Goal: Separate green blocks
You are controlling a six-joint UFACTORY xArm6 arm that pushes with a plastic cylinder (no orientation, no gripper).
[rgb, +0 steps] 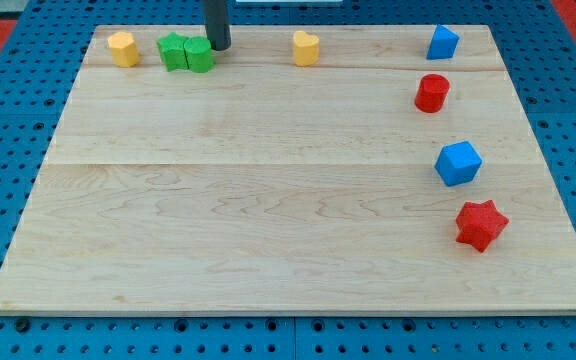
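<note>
Two green blocks sit touching each other near the view's top left: a green star-shaped block (pixel 173 50) on the left and a green cylinder (pixel 199 55) on the right. My tip (pixel 218 46) is at the top right edge of the right green block, touching or almost touching it. The dark rod rises out of the view's top.
The wooden board (pixel 268 200) lies on a blue pegboard. A yellow hexagon block (pixel 122 48) sits left of the green pair, and a yellow block (pixel 306 47) to their right. On the right side are a blue block (pixel 443 42), a red cylinder (pixel 432 93), a blue cube (pixel 458 163) and a red star (pixel 481 225).
</note>
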